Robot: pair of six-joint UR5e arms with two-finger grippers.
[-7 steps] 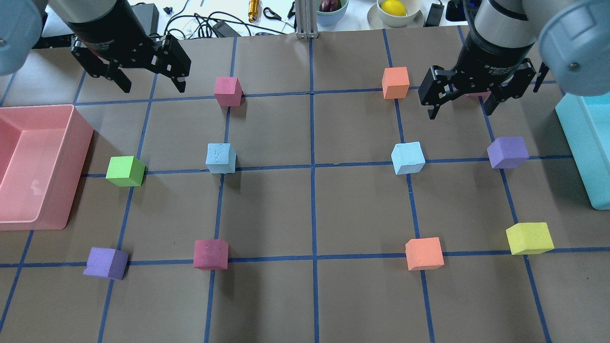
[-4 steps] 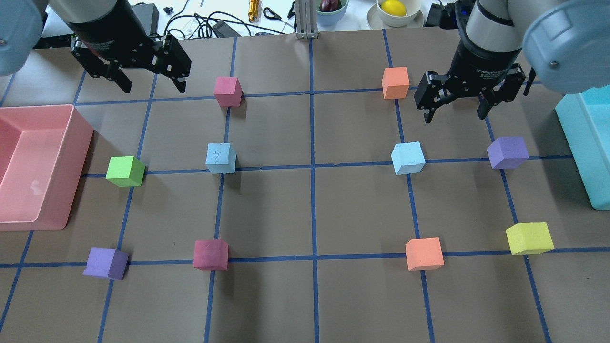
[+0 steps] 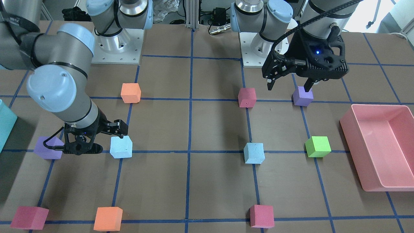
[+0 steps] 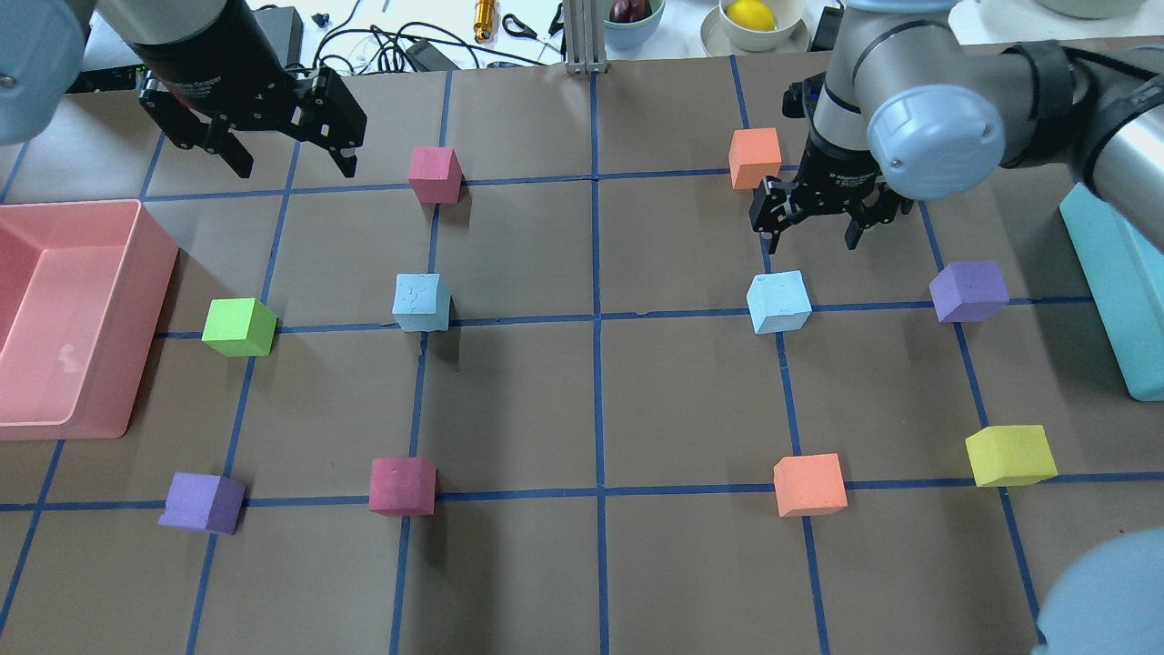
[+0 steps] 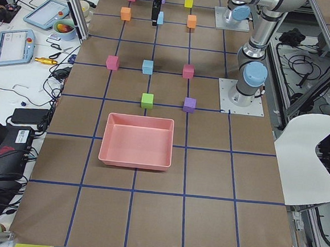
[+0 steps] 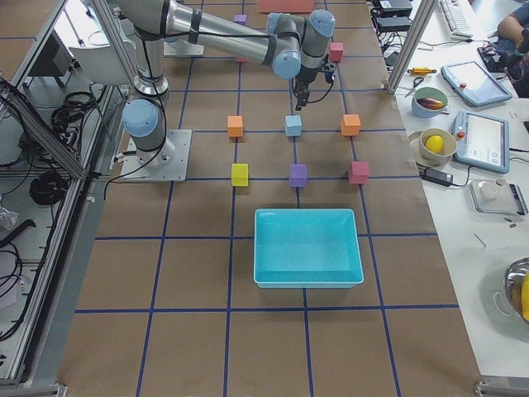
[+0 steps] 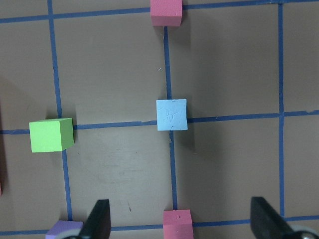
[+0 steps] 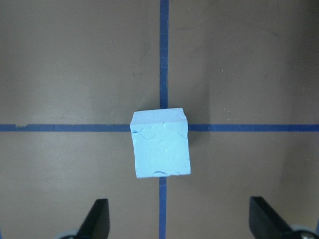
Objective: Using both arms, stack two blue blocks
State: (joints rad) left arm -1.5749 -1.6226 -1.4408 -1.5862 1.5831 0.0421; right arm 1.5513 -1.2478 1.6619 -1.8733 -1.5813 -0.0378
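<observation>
2 blue blocks [image 4: 421,302] [image 4: 778,302] flat, well apart

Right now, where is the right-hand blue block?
Overhead view, right half: blue block sits on a tape line, close to the open right pincer, purple block further right.

Near the desk's far edge, white lettering marks the bodies of the left gripper [image 4: 296,168] and right gripper [image 4: 814,244]; too blurred to read; nothing else legible.
</observation>
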